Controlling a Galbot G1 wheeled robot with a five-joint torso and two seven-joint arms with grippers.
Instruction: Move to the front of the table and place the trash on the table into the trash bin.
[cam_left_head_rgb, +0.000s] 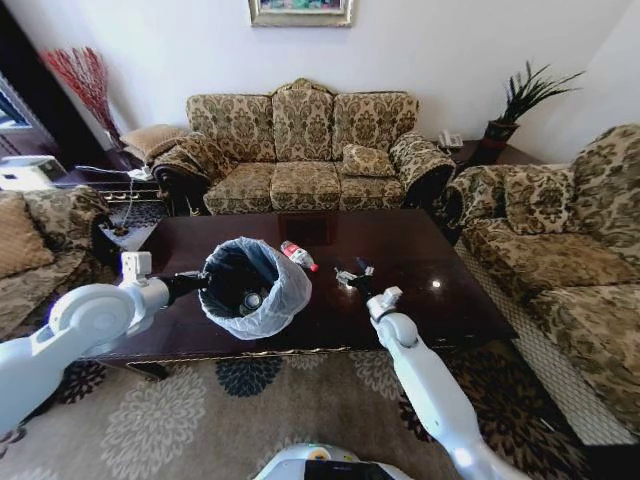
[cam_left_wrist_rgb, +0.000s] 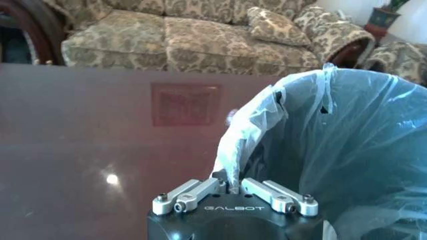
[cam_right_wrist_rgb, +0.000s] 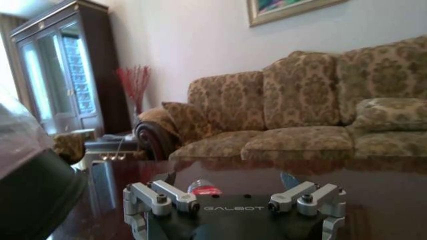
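The trash bin, black with a whitish bag, stands on the dark glossy table at its front left. My left gripper is shut on the bin's bag-covered rim, fingers pinched together. A clear bottle with a red label lies just behind the bin, also seen ahead of my right gripper. My right gripper hovers low over the table right of the bin, open. Some trash lies inside the bin.
A patterned three-seat sofa stands behind the table, another sofa to the right and an armchair to the left. A cluttered side table is at the back left. A patterned rug lies before the table.
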